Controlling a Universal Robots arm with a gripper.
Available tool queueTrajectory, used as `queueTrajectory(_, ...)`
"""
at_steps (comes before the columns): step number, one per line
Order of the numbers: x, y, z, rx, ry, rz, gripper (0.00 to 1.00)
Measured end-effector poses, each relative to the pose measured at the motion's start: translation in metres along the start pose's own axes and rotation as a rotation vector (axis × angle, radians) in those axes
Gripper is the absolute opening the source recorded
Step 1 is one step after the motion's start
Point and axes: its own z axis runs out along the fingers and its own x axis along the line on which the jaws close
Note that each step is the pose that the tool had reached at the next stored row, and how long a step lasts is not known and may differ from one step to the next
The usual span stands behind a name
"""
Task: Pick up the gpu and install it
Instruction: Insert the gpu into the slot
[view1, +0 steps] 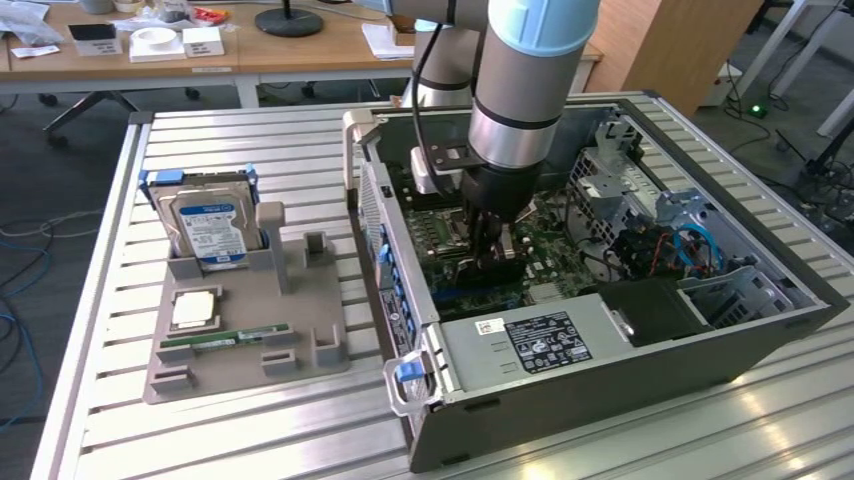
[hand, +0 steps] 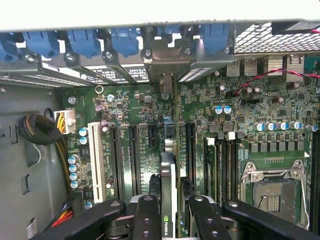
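GPU clamped edge-on in pincer, just above motherboard slots; slight misalignment w/ slot below could jam or bend card.

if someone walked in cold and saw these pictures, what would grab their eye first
First, the big grey robot arm reaching down into the open computer case lying on the slatted metal table. In the wrist view, the gripper is closed on the gpu, held on edge over the green motherboard and its slots. To the exterior view's left, a grey parts tray holds a hard drive with a blue label.
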Motion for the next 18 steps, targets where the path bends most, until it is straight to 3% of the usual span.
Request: queueTrajectory(18, 0.0, 0.0, 0.0, 0.0, 0.0, 0.0, 0.27)
